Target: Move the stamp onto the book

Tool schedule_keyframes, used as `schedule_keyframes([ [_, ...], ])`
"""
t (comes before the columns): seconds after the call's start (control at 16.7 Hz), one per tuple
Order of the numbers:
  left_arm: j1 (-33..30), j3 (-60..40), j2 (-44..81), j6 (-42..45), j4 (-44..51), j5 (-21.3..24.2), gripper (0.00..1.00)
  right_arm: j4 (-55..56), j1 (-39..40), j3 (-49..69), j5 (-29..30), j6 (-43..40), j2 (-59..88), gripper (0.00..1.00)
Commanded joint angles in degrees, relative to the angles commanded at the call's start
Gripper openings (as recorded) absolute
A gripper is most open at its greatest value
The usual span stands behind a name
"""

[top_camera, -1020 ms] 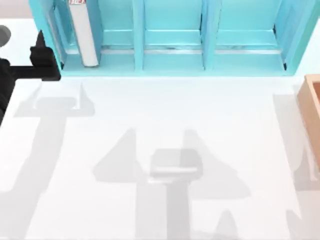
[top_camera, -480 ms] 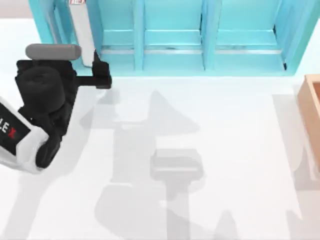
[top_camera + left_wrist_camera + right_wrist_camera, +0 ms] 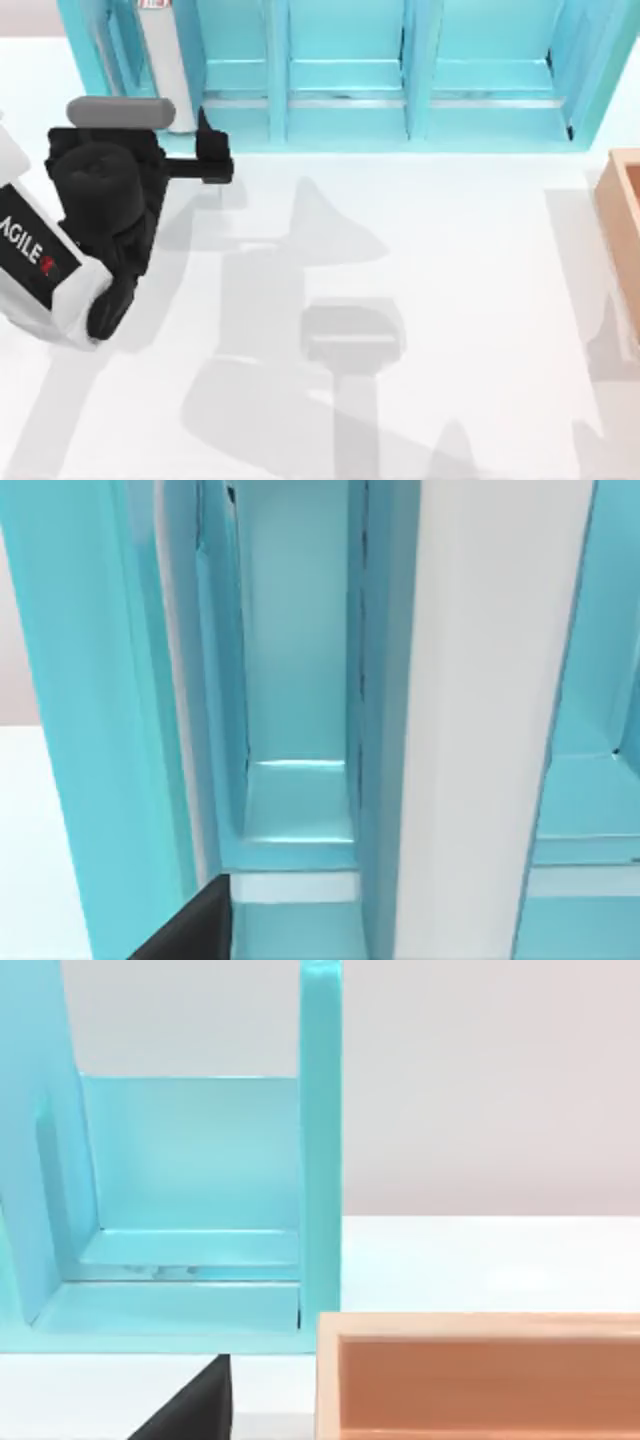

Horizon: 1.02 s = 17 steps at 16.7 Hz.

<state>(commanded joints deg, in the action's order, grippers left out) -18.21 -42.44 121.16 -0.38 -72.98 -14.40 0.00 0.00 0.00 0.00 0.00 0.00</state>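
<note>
**Book is by the left claw; the stamp has yet to be found**

The left claw (image 3: pixel 212 155) is at the front of the turquoise shelf (image 3: pixel 345 130), at the mouth of its leftmost compartment on the bench's (image 3: pixel 450 250) left side. You cannot tell from these views whether it is open or closed, but it carries nothing.

Just beside it, inside that compartment, a tall white slab stands on edge. It looks like the book (image 3: pixel 168 70) with its page edges turned outward. The left wrist view shows a teal face along the slab's side, which fits a cover.

From above, the book's long axis runs from the front of the shelf towards the back, and it leans a little to the left at the far end. It lies straight ahead of the left claw and slightly to its right, so the left arm is much the nearer one for the book.

The stamp's place cannot be told. The likeliest spot is inside the light-wood box (image 3: pixel 625 200) at the bench's right edge, whose floor is hidden behind its raised wall.

The right claw (image 3: pixel 185 1410) is on that side. Its wrist view looks over the box's far wall, with the shelf's right end just behind, so the right arm is nearer to the box. Whether that claw is open or closed cannot be told either.

My judgement is that the book has to come out and lie flat before anything can rest on it.

Count:
- one shelf, with three full compartments in the top view
- one book
- one wood box
- two claws
</note>
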Motion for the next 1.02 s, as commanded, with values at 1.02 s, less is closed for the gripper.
schedule_keyframes([
  [1.02,3.05,-26.48,13.73,0.21,12.48,3.43,1.00,0.00,0.00,0.00,0.00,0.00,0.00,1.00],
])
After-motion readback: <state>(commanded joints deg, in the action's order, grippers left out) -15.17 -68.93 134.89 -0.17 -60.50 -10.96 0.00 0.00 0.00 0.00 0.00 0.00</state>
